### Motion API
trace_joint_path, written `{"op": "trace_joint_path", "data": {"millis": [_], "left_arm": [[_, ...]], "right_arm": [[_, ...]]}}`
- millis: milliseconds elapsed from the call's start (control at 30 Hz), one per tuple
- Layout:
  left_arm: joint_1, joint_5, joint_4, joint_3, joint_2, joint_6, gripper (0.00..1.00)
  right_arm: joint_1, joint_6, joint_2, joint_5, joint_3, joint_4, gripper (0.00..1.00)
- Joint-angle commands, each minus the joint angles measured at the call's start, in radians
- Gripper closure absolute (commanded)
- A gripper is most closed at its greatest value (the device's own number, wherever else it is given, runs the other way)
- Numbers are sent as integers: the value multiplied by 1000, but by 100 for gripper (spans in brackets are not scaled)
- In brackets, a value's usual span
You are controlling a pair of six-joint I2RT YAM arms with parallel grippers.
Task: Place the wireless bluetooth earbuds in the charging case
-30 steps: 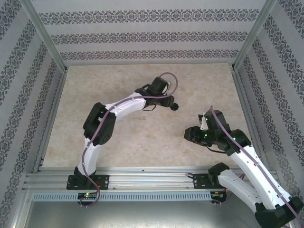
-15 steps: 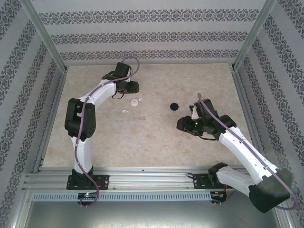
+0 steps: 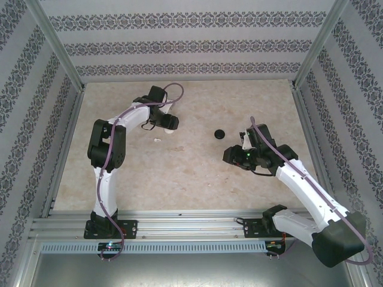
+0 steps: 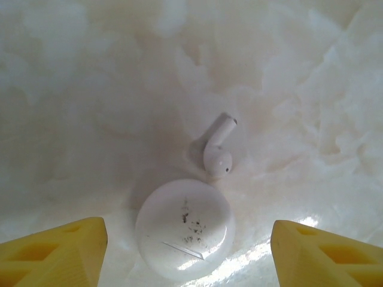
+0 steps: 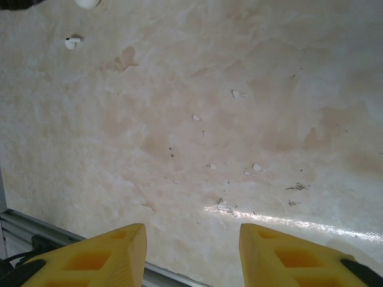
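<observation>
Far left on table (image 3: 197,179): moved left gripper (image 4: 191,254) over white puck (image 4: 185,230) and earbud (image 4: 215,152), spread, empty | right gripper (image 5: 191,257) spread too | grasp probably next

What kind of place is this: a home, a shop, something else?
Most likely a robot test cell: a beige marble-pattern table is boxed in by silver aluminium frame bars and patterned wallpaper panels, with a white left arm and a white right arm bolted at its near edge.

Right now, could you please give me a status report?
Left fingers open over closed white round charging case. White stemmed earbud beside it, not inserted. Right fingers open, holding nothing. Nothing blocking.
</observation>
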Motion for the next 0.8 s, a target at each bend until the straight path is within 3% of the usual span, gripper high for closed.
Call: {"op": "trace_joint_path", "data": {"millis": [0, 233, 333, 767], "left_arm": [[-6, 45, -10, -10, -29, 169, 30], [-23, 34, -82, 35, 17, 271, 30], [-34, -65, -133, 72, 48, 271, 30], [-38, -87, -134, 102, 121, 283, 35]], "right_arm": [[-10, 10, -5, -18, -23, 30, 55], [-12, 16, -21, -10, -34, 30, 55], [-14, 19, -24, -9, -41, 27, 54], [-53, -8, -61, -17, -35, -27, 53]]}}
